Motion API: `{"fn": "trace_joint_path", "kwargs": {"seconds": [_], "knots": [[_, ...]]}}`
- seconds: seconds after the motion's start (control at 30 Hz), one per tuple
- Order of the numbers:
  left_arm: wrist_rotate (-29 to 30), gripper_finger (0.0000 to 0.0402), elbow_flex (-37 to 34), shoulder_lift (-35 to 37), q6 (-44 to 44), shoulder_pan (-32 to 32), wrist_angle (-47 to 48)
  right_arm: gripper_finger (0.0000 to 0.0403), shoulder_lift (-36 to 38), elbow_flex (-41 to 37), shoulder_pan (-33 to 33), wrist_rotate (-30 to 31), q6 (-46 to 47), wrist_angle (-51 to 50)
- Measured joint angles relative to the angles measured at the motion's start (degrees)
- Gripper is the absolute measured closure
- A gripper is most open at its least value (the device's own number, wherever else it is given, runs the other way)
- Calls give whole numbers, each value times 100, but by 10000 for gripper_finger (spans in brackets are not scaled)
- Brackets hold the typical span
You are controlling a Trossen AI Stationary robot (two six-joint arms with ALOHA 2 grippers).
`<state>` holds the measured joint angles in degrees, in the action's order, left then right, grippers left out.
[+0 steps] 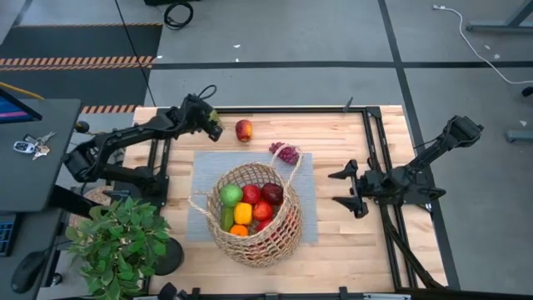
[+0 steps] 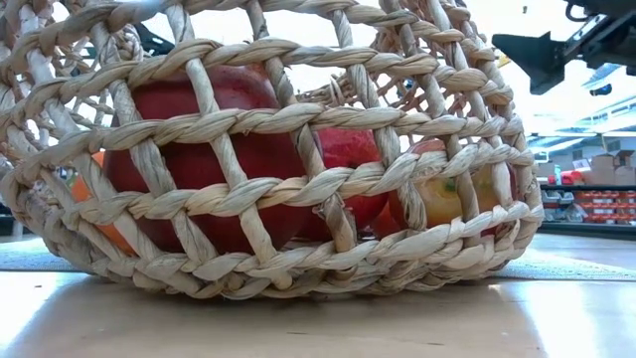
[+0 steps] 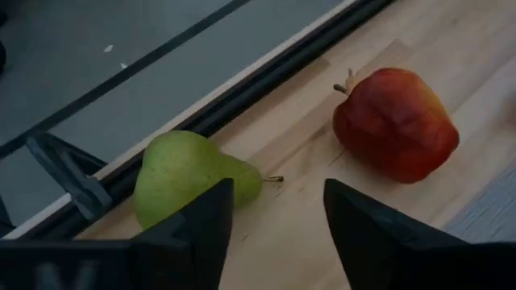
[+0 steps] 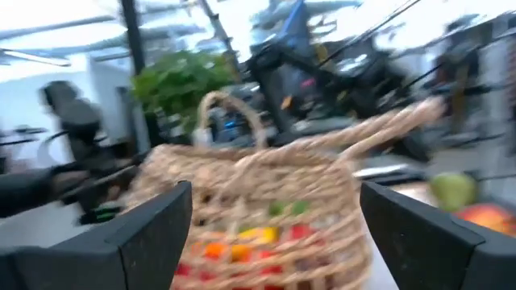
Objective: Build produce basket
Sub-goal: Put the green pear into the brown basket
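The step in hand is judged to be the taking of the green pear (image 3: 189, 179), which lies on the wooden table (image 1: 350, 225) at the far-left of the basket (image 1: 258, 242), just beside the table's dark edge rail (image 3: 266, 64); the left gripper (image 3: 276, 229) is held low over it with its two fingers parted and nothing between them; the pear is seen just beside one finger, not between the two, so it is advised that the gripper be shifted sideways until the pear's wide body is centred in the gap, and only then lowered and closed; the pear is smooth and rounded, so a grip on its narrow stem end would probably slip.

A red apple (image 1: 243, 130) lies on the table near the pear, farther from the rail, and could be pushed if the fingers are swung too widely; the purple grapes (image 1: 286, 152) rest just behind the basket, near one of its loop handles (image 1: 293, 171); the basket itself stands on a grey mat (image 1: 208, 175) and already holds several pieces, among them a green apple (image 1: 231, 197) and red ones.

The right gripper (image 1: 348, 190) waits to the right of the basket, well apart from it, its jaws spread and empty; a potted plant (image 1: 117, 246) stands left of the basket.
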<state>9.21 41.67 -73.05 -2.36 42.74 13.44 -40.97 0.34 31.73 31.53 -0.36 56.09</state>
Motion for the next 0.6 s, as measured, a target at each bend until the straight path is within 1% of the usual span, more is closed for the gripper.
{"fn": "trace_joint_path", "kwargs": {"seconds": [0.1, 0.3, 0.43, 0.47, 0.5, 0.6], "knots": [[15, 174, 2, -154, 150, 20, -36, 41, 95, -2, -74, 327, -164, 201], [40, 121, 18, -616, 219, 260, -296, 41, 102, 0, -119, 367, -91, 276], [47, 112, 237, -1038, 330, 421, -260, 41, 100, -1, -119, 718, -1021, 314], [80, 112, 296, -1133, 388, 438, -256, 41, 98, -2, -118, 820, -1072, 413], [125, 111, 348, -1218, 422, 439, -243, 41, 103, -2, -115, 905, -923, 494], [202, 111, 626, -1502, 456, 435, -93, 41, 103, 0, -154, 938, -910, 811]]}}
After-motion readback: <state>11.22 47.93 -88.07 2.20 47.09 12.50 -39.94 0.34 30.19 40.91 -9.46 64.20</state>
